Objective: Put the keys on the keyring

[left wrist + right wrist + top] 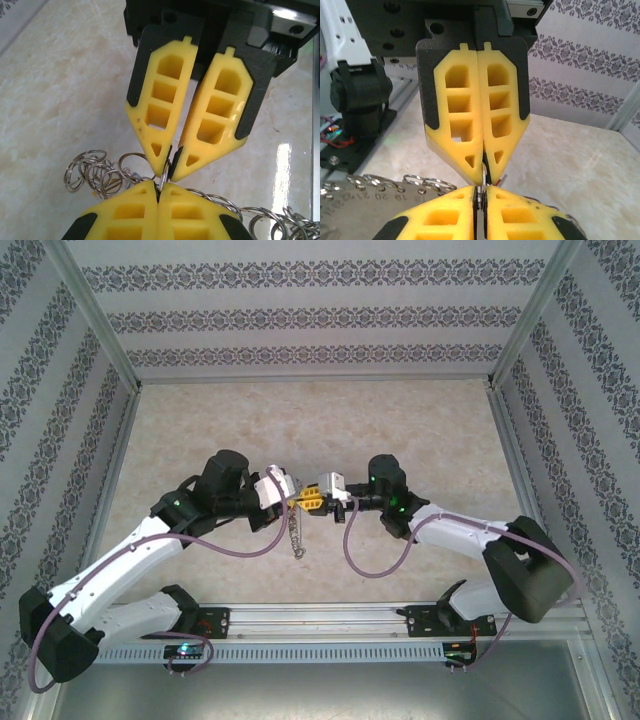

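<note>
My two grippers meet tip to tip above the middle of the table, the left gripper [297,500] coming from the left and the right gripper [313,502] from the right. Between them is one thin silvery ring [164,175] of the keyring. My left gripper [159,186] is shut on it. The right gripper [482,194] shows a hairline gap with the ring inside. The rest of the keyring [296,535] hangs down as a chain of linked rings [92,172]. A small red tip [503,177], perhaps a key, pokes out beside the left gripper [484,172]. Other keys are hidden.
A flat metal plate stamped with numbers [350,210] lies along the rings [422,181] at lower left. The beige marble-look table [420,430] is walled by patterned panels in aluminium frames [100,325]. Purple cables [365,565] loop under both arms.
</note>
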`<move>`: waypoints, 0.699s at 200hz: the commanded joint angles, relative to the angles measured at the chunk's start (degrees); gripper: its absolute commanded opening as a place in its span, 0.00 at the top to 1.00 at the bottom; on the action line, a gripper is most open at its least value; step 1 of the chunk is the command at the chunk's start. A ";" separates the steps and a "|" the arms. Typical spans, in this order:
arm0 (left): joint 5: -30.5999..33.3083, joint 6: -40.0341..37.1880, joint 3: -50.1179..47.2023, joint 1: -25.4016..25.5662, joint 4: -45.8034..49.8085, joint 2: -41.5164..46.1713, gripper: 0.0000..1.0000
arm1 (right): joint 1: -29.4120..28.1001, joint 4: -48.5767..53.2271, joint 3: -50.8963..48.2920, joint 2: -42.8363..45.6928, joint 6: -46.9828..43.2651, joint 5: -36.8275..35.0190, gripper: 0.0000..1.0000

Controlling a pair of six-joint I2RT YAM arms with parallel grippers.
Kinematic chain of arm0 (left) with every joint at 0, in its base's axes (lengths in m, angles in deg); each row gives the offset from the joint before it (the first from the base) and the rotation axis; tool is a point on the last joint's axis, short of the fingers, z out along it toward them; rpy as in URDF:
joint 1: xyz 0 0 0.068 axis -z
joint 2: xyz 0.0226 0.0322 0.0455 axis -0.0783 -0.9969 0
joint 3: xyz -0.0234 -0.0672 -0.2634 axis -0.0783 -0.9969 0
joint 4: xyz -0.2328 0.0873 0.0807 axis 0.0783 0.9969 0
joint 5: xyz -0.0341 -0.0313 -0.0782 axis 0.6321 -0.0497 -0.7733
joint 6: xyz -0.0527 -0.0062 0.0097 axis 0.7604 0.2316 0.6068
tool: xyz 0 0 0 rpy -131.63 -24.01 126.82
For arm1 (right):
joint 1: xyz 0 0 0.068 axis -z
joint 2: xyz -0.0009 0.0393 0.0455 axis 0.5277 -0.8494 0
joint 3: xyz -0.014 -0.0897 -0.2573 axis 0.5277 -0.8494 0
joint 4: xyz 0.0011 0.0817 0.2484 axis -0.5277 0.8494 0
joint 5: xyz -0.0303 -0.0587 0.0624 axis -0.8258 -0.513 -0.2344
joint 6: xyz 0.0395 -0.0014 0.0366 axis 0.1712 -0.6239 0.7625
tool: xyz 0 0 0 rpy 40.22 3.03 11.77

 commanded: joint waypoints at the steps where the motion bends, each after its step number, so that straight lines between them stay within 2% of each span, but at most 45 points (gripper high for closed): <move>1: 2.48 -1.64 4.71 0.11 5.78 -1.57 1.00 | -0.37 16.96 3.13 3.36 -11.29 -3.93 0.83; 19: 2.57 -2.80 7.13 0.20 9.50 -4.00 1.00 | -0.43 24.16 5.33 4.14 -13.62 -5.65 0.75; 30: 2.98 -3.22 8.46 0.29 11.26 -5.52 1.00 | -0.41 28.49 7.36 3.83 -14.56 -5.16 0.74; 44: 3.66 -3.65 9.53 0.38 12.63 -6.90 1.00 | -0.58 28.89 8.39 3.07 -13.08 -4.03 0.74; 103: 0.42 -3.35 10.27 0.45 12.84 -6.32 1.00 | 0.14 23.50 8.40 0.60 -7.11 -1.33 0.75; 140: -1.41 -3.91 11.00 0.47 14.21 -6.91 1.00 | 0.13 11.00 7.44 -2.72 3.45 4.66 0.78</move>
